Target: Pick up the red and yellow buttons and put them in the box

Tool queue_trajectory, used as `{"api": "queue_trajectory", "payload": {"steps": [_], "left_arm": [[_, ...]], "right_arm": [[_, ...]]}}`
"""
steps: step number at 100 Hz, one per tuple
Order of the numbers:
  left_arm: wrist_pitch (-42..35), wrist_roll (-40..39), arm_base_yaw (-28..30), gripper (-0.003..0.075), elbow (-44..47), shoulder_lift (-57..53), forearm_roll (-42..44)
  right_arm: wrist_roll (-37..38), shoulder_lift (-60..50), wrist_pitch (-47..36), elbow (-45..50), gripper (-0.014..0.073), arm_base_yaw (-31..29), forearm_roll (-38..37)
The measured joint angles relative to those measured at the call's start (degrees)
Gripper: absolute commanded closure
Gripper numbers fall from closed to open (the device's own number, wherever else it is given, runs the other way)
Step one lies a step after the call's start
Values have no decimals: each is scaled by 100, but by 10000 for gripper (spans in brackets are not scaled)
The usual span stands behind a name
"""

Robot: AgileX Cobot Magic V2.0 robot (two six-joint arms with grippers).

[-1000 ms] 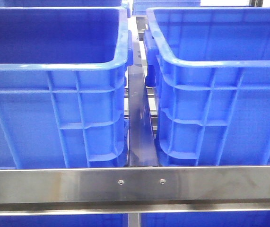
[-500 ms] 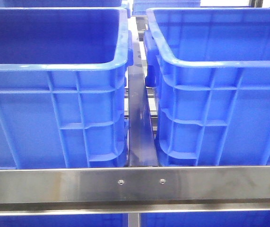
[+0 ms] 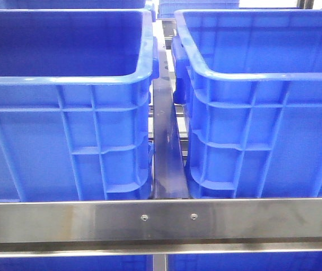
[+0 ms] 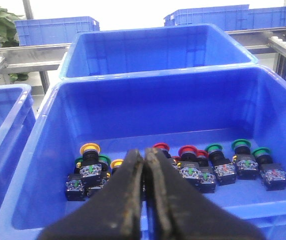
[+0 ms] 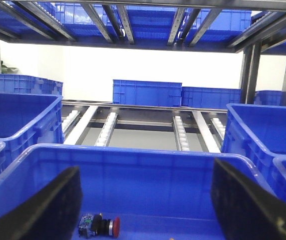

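Note:
In the left wrist view, several push buttons lie in a row on the floor of a blue crate [image 4: 47, 150]. Two have yellow caps [image 4: 89, 148] [image 4: 116, 163], several have red caps [image 4: 161, 147] [image 4: 187, 150], and others have green caps [image 4: 213, 148]. My left gripper [image 4: 144, 152] is shut and empty, above the crate's near side, in front of the row. In the right wrist view, one red button [image 5: 113, 226] lies on its side in another blue crate [image 5: 148, 175]. My right gripper [image 5: 147, 166] is wide open and empty above it. Neither gripper shows in the front view.
The front view shows two tall blue crates [image 3: 65, 141] [image 3: 262, 141] side by side behind a steel rail [image 3: 161, 220], with a narrow gap between them. More blue crates [image 4: 153, 50] and roller conveyors [image 5: 107, 127] stand beyond. Shelf beams [image 5: 132, 20] run overhead.

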Motion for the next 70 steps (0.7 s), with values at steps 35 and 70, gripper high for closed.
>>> {"api": "queue_trajectory", "payload": {"steps": [35,70], "left_arm": [[0,0,0,739,0,0,0],[0,0,0,739,0,0,0]], "right_arm": [[0,-101,193,220,669,23,-33],[0,-101,193,229,661,23,-33]]}}
